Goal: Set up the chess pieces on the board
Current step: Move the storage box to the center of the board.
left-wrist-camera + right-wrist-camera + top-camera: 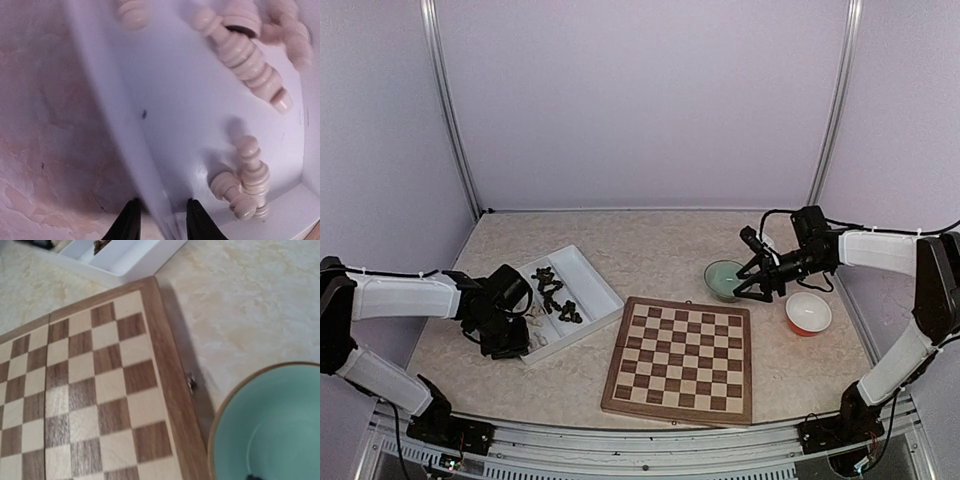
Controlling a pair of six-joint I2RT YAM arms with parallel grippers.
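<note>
**Step in hand (judged):** grip on the white tray's side wall, to shift the tray

**State check**
- Left gripper [162, 226]: claw narrowly spread, nothing pinched. One of the fingertips [129, 222] outside the tray, the other inside, straddling the side wall near a corner.
- Right gripper [748, 283]: claw spread wide, empty, hovering at the teal bowl [718, 272] just beyond the board's far right corner.
- Chess pieces: none on the board. Cream pieces [247, 172] lying on their sides in the tray's end compartment, two of them touching in the corner just beside the inner fingertip, more toward the far end. Dark pieces [555, 295] heaped in the neighbouring compartment.

**Procedure**
1. Close on the wall and shift the tray, then let go and lift clear of the wall.
2. Shift inward over the corner pair and widen the claw enough to span a single piece.
3. Align the fingers across the narrow waist of one piece, not along its length.
4. Descend close to the tray floor, close gently, and check for a second piece riding along.
5. Expect rolling, given the round turned profile. Grip low, near the base, for easier uprighting.
6. Carry to an edge-row square and set down base first.
7. Keep the right arm parked away from the left arm's route
</note>
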